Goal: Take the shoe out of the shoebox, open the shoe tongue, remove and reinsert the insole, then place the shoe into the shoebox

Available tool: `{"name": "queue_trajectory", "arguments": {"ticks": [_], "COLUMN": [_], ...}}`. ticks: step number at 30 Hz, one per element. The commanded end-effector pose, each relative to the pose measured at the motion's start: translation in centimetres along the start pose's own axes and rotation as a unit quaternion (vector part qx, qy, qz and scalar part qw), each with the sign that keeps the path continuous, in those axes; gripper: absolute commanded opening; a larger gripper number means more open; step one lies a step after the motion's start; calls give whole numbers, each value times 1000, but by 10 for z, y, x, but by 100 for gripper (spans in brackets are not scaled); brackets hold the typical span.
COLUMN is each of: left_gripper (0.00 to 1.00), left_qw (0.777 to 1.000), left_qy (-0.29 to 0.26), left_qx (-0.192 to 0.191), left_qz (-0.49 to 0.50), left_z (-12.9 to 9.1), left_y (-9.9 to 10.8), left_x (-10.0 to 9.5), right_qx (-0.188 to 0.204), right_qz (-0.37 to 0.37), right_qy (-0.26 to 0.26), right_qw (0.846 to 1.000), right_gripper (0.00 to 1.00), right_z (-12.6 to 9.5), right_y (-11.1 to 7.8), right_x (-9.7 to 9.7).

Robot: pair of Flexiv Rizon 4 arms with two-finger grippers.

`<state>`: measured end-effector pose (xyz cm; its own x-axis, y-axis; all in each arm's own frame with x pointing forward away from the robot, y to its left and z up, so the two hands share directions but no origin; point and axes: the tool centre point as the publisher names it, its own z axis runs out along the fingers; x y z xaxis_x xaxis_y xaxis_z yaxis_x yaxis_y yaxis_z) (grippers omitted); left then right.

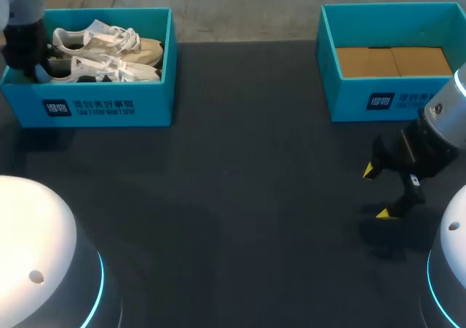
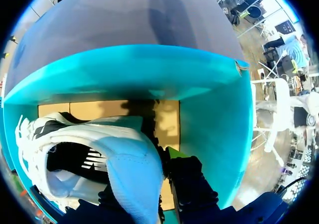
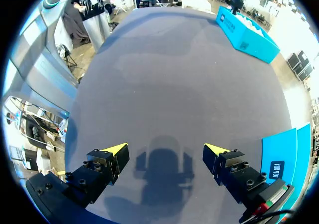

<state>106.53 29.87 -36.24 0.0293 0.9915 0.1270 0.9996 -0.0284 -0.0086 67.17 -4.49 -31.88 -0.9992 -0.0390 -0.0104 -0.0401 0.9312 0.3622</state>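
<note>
Looking at a pair of white shoes (image 1: 105, 55) lying side by side inside the blue shoebox (image 1: 109, 108), at the far left corner of the table (image 1: 240, 168). Not yet taking any shoe out.

Finding the left pincer (image 1: 35, 58) dipping into the left end of that box, right by the heels. Seeing only one yellow tip (image 2: 174, 152) beside the near heel, but pinching it, not just touching.

Worrying about a weak hold on the soft heel letting the shoe slip and drop back. Worrying too about laces catching the other shoe, or the light box dragging along.

Getting both shoes and a second box (image 1: 393, 98), at the far right corner, best from the head view. Getting the dark inside of the shoe best from the left wrist view. Seeing the right pincer (image 1: 376, 191) spread wide, holding nothing, hanging near the right edge of the table.
</note>
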Motion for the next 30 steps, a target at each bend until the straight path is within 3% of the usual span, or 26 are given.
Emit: {"name": "queue_trajectory", "arguments": {"ticks": [1, 11, 22, 30], "left_gripper": [0, 0, 0, 0], "left_qw": [1000, 1000, 999, 998], "left_qy": [1, 0, -1, -7], "left_qx": [-3, -12, -32, -54], "left_qz": [-2, -12, -26, -31], "left_z": [-6, -23, -68, -102], "left_y": [-1, 0, 0, -10], "left_x": [2, 11, 10, 22], "right_qx": [1, 1, 1, 1], "right_qz": [0, 0, 0, 0], "right_qy": [-1, -1, -1, -1], "right_qw": [1000, 1000, 1000, 1000], "right_gripper": [100, 100, 100, 100], "right_z": [1, 1, 1, 1], "right_y": [0, 0, 0, 0], "right_x": [1, 1, 1, 1]}}
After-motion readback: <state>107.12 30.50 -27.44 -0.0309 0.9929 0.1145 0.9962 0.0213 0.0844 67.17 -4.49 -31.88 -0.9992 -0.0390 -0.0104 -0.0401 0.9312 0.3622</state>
